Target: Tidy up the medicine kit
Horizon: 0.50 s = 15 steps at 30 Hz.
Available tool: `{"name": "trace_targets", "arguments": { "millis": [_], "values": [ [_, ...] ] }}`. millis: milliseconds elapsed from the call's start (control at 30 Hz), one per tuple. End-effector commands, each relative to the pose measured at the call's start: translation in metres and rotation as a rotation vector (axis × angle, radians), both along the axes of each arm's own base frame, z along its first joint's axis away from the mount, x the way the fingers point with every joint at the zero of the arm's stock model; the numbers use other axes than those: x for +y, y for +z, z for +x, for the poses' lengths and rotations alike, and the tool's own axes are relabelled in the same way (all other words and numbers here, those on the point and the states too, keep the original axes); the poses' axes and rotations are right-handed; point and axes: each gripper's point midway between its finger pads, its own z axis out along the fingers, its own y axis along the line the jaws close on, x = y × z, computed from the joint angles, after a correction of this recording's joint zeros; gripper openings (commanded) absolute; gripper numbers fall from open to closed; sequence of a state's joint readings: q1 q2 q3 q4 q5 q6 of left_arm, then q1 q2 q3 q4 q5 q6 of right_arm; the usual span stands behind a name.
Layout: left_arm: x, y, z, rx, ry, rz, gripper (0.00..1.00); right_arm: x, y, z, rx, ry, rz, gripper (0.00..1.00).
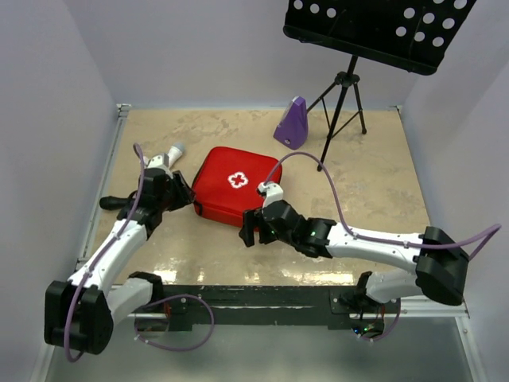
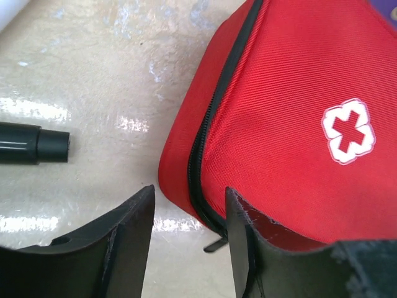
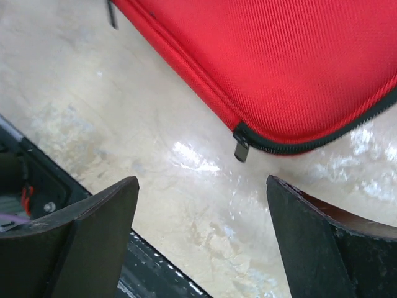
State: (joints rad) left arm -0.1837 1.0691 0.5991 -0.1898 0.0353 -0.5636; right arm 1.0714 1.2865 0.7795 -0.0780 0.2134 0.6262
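Nearest the arm bases, the right gripper hangs low over the glossy beige table. It is just off the near edge of the soft red fabric medicine kit, which lies flat with its white cross emblem facing up. The gripper's two black fingers are spread wide and hold nothing. In the right wrist view a small dark zip pull hangs from the black zip at one rounded corner of the kit, a little beyond the fingertips and apart from them.

At the kit's left corner sits the left gripper, its fingers also parted and holding nothing. In the left wrist view that corner lies just beyond the gap. The right-hand finger overlaps the red fabric, though whether it touches cannot be told.

Left of the kit and apart from it, a black cylindrical pen-like object lies on the table. A white and grey tube lies just past the left gripper.

Beyond the kit's far right corner a purple metronome-shaped object stands upright. Past it is a black tripod music stand with a perforated tray.
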Motion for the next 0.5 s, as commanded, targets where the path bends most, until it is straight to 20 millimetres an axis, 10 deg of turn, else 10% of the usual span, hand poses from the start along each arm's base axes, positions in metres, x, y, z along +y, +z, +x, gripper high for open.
{"name": "trace_targets", "arguments": {
  "millis": [0,467],
  "values": [
    [0.005,0.05,-0.003,-0.087,0.041,-0.022,0.55,-0.006,-0.014,0.011,0.03,-0.198,-0.024,0.85],
    [-0.047,0.08,0.004,-0.155,-0.068,-0.239,0.53,0.009,-0.012,0.034,-0.008,-0.373,-0.008,0.79]
  ]
}}
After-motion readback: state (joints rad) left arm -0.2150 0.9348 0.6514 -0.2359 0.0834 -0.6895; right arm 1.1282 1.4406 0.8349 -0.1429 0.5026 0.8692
